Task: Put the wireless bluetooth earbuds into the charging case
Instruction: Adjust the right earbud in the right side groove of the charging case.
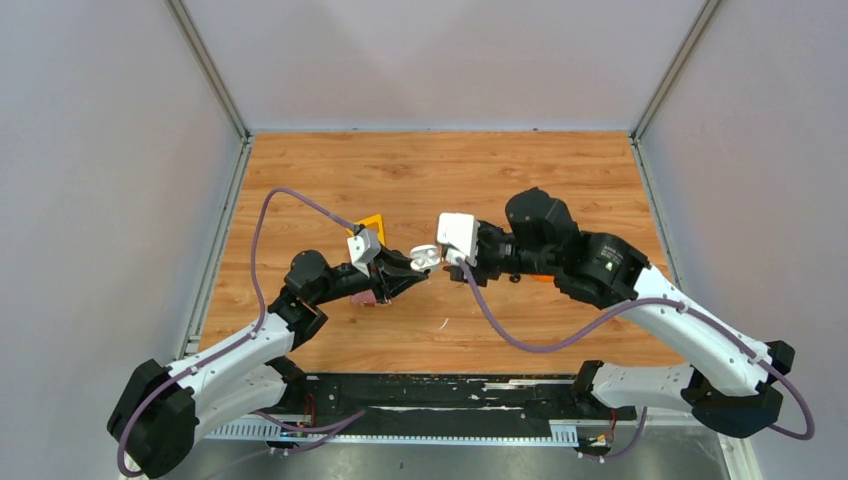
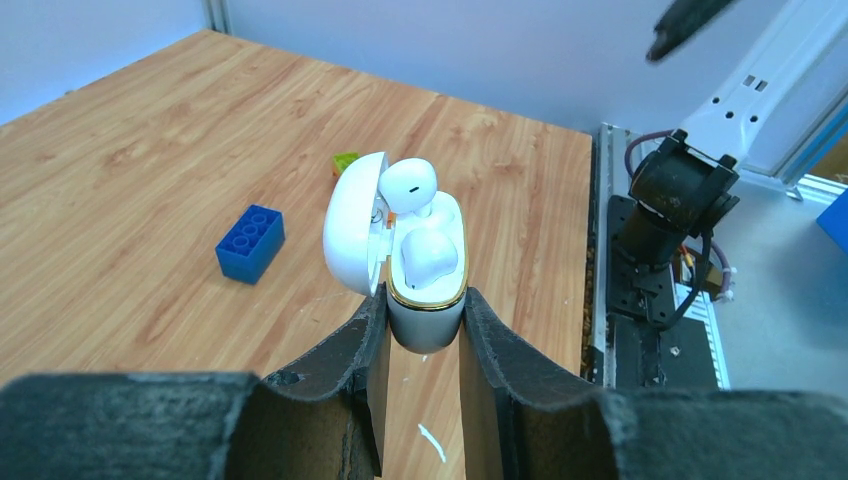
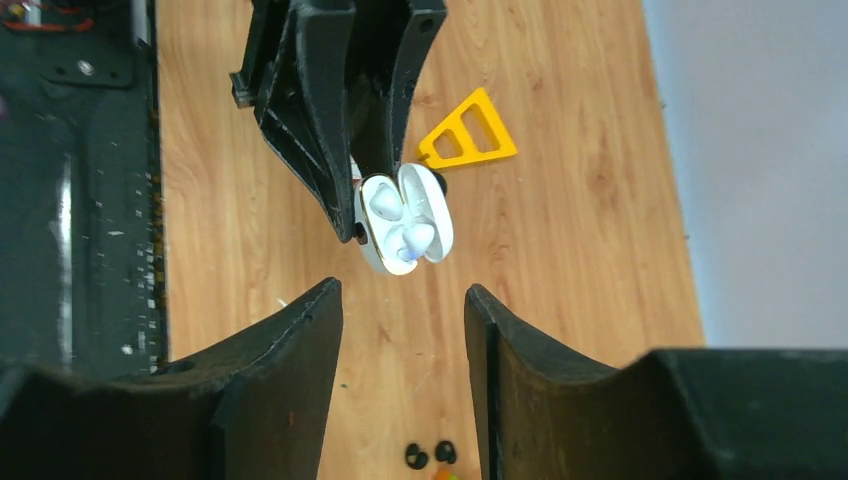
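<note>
Two earbuds (image 2: 430, 255): both in the open case (image 2: 350, 235), one low, one sticking up. You can't see the stems, so seating's unclear.
Case: off the table (image 2: 150, 150), bottom hidden between the fingers of the left gripper (image 2: 424, 305) clamping it.
Right gripper (image 3: 400, 300): about half open, holding nothing, near the case.

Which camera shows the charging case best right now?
Left wrist: the charging case sits close, lid open, one earbud seated, another standing proud. Right wrist shows it smaller, from above; top external, just a white speck.
</note>
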### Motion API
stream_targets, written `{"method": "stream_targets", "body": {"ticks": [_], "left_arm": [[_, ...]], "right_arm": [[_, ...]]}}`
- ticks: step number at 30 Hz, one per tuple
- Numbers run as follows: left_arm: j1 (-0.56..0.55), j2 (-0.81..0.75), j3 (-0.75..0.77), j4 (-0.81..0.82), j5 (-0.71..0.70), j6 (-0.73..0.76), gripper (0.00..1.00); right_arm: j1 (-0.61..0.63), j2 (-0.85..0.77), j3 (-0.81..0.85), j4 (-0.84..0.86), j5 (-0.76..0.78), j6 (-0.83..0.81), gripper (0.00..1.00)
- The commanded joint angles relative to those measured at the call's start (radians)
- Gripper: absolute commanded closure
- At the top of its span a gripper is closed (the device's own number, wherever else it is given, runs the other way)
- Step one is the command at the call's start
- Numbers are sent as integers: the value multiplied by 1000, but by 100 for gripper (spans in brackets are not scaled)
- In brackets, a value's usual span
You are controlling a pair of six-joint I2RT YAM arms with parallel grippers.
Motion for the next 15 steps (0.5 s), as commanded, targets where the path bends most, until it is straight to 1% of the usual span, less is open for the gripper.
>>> {"method": "stream_targets", "body": {"ticks": [1,3,6,8,12,15], "left_arm": [[2,-15,11,14,37,54,100],[3,-15,11,7,44,65,100],[1,-18,13,-7,49,75,100],[-3,-17,13,-10,54,77,100],[-10,-20,15,-29,55,93,100],[-18,-22,23,-56,53,119,100]], "right_arm": [[-107,110,173,-243,-253,200,56],[-166,156,215,-293,-340,215,61],[-220,203,247,-314,-415,221,63],[-229,225,259,-322,-440,204,63],[-230,243,261,-337,-504,154,67],[-230,254,257,-331,-500,117,65]]}}
